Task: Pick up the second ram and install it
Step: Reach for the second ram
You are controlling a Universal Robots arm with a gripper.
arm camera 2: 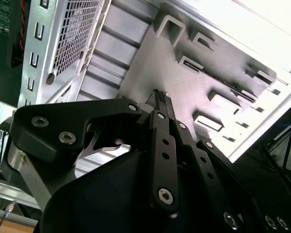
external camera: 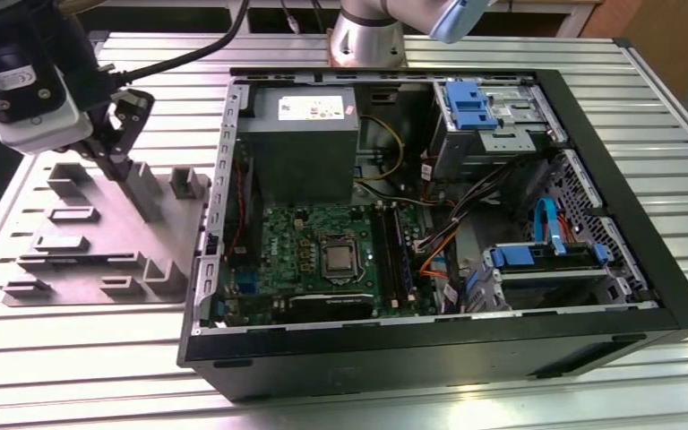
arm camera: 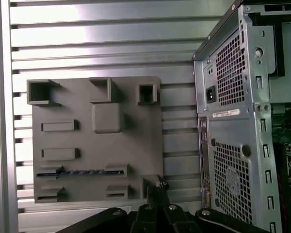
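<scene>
Second ram: not yet picked up. Standing on its long edge in the grey fixture, caught between two low end blocks, as seen in the first wrist view. Thin, dark blue-black, with a row of small chips or notches along the upper edge. Long axis straight across the fixture, parallel to the short bar-shaped blocks beside it, one end aimed at the back panel of the computer case.

Jaws: closed tip to tip in both wrist views, with nothing between them. Hanging above the fixture near the corner closest to the case, over a small block just past the case-side end of the stick. Apart from the stick, not touching it. Off its line to one side and beyond its end, so nowhere near its middle. From the tips, then, the stick's length running away from the case. Hard to judge whether the closing direction already lies across the thin faces.

Further out: fixture flat on the slatted metal counter, just beside the open case, on the exterior view's left. Inside the case, a green board with long black slots, and a grey power-supply box behind it. All of that well apart from the stick, with the case wall between.
</scene>
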